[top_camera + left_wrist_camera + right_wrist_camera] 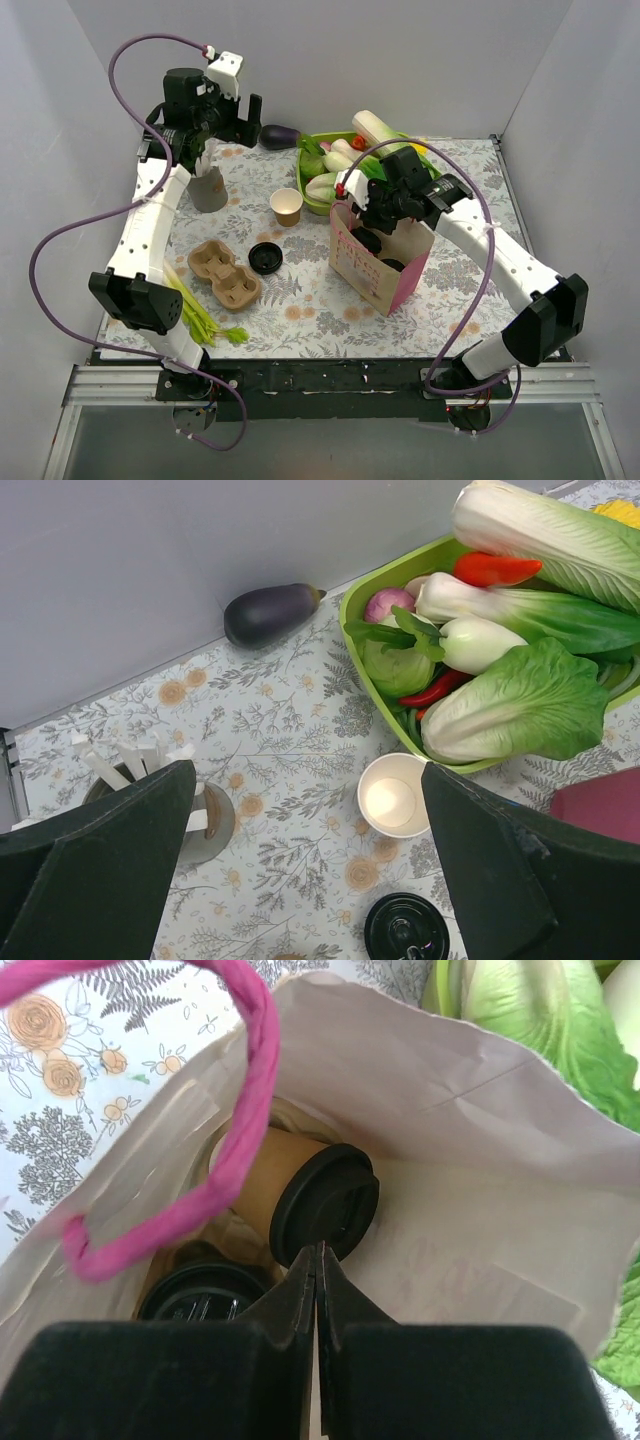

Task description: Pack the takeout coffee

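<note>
Inside the pink-and-white paper bag [372, 270] a lidded tan takeout coffee cup [300, 1196] leans tilted on its side, and a second black-lidded cup [200, 1296] stands lower left of it. My right gripper [320, 1250] hangs over the bag's mouth, shut with nothing between its fingers. An open tan cup [287, 206] stands on the table, with a loose black lid [265, 258] in front of it. My left gripper [307, 770] is open, raised high at the back left [235, 122]; it looks down on the open cup [393, 795] and the lid [405, 930].
A grey cup of white sticks [208, 188] stands under the left arm. A brown pulp cup tray [224, 273] lies left of the lid. A green tray of vegetables [312, 190] sits behind the bag, with an eggplant [279, 136] by the wall. Green stalks [200, 315] lie front left.
</note>
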{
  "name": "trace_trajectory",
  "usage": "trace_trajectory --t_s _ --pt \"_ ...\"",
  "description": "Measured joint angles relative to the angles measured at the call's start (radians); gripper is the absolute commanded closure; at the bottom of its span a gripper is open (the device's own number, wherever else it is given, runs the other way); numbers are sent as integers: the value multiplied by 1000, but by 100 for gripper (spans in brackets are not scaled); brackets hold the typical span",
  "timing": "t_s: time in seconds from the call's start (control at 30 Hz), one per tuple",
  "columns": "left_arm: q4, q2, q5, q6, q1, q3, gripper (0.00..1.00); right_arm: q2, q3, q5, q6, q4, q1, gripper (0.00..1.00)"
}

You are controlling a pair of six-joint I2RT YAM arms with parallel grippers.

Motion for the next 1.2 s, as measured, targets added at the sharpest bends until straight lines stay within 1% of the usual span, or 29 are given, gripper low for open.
trace_trajectory --t_s 0.4,0.67,0.83,1.2 --pt "-20 -53 -11 18 0 -52 2 97 -70 2 -13 178 19 99" --pt "-36 -56 -13 26 0 -53 2 98 -170 -6 -26 203 19 99" --pt "-46 -58 -14 30 0 -53 2 66 -219 -10 -27 224 25 99" --pt "-46 -60 -14 30 0 -53 2 -27 -306 -27 -23 214 58 99"
